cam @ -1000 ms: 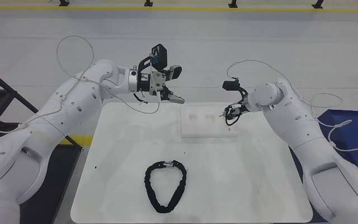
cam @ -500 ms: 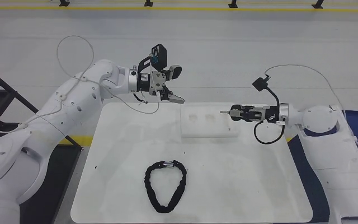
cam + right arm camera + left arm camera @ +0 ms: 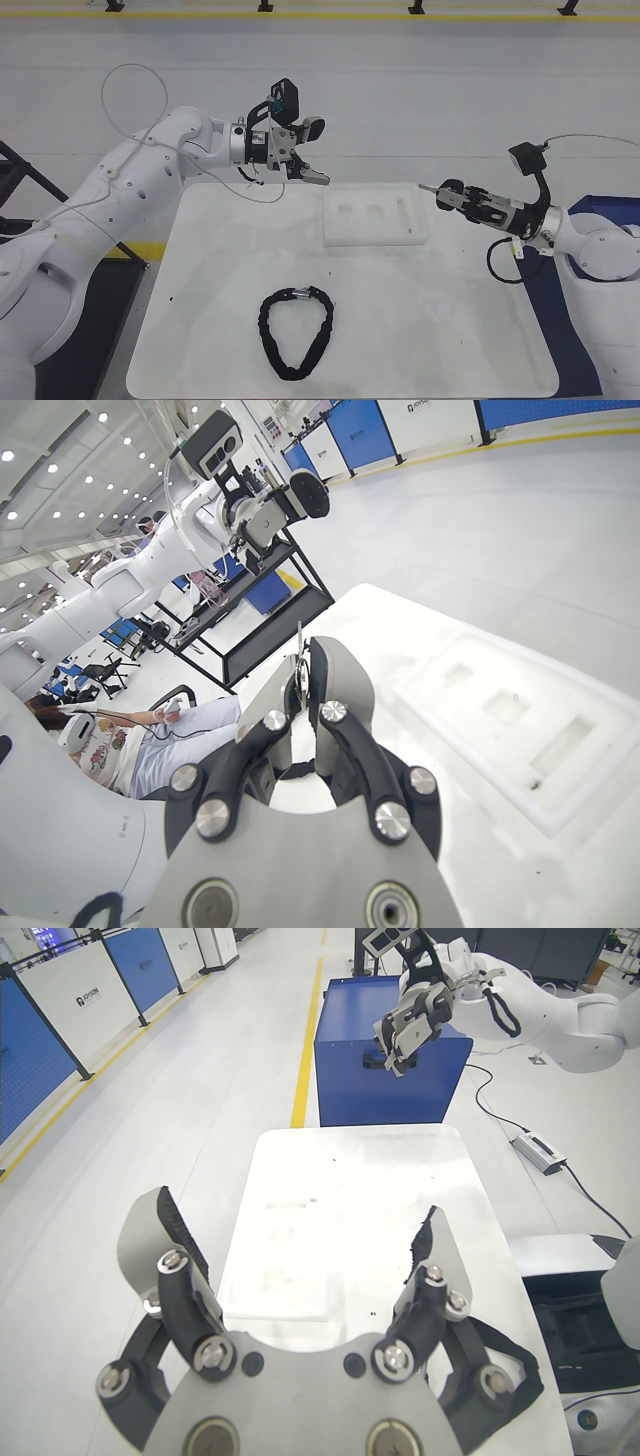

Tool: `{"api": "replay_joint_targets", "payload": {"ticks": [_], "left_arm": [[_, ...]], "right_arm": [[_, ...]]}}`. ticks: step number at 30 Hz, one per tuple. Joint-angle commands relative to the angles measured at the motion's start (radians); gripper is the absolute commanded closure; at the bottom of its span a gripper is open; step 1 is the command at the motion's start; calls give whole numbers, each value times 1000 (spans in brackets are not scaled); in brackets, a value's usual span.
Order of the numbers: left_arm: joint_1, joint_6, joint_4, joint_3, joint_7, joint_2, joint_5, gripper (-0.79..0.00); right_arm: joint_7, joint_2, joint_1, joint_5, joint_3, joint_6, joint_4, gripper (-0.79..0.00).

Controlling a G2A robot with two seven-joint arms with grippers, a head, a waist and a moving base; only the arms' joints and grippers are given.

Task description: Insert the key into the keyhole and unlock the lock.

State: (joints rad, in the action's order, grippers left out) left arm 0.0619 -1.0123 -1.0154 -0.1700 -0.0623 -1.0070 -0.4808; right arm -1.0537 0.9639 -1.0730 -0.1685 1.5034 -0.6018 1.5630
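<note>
One key [image 3: 299,641], one lock [image 3: 297,295] (chain type)

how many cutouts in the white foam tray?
3, in one row across the tray at the table's far middle: left cutout, middle cutout, and a longer right cutout. Nothing covers the tray, so none should be hidden.

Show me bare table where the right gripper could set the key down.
Widest bare patch: table right of the chain lock, in front of the foam tray. Narrower one: left strip beside the tray. Crowded: rear centre, tray with left gripper by its corner.
</note>
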Motion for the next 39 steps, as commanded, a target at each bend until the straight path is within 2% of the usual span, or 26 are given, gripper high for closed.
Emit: {"api": "replay_joint_targets", "payload": {"ticks": [1, 16, 21, 28, 33, 39], "left_arm": [[0, 0, 0, 0, 0, 0, 0, -785], [0, 0, 0, 0, 0, 0, 0, -785], [52, 45, -10, -9, 57, 3, -36, -785], [139, 11, 17, -24, 100, 12, -69, -785], [199, 0, 38, -19, 153, 11, -30, -785], [264, 0, 5, 0, 230, 8, -21, -785]], "right_arm": [[0, 0, 0, 0, 0, 0, 0, 0], [0, 0, 0, 0, 0, 0, 0, 0], [0, 0, 0, 0, 0, 0, 0, 0], [0, 0, 0, 0, 0, 0, 0, 0], [0, 0, 0, 0, 0, 0, 0, 0], [0, 0, 0, 0, 0, 0, 0, 0]]}}
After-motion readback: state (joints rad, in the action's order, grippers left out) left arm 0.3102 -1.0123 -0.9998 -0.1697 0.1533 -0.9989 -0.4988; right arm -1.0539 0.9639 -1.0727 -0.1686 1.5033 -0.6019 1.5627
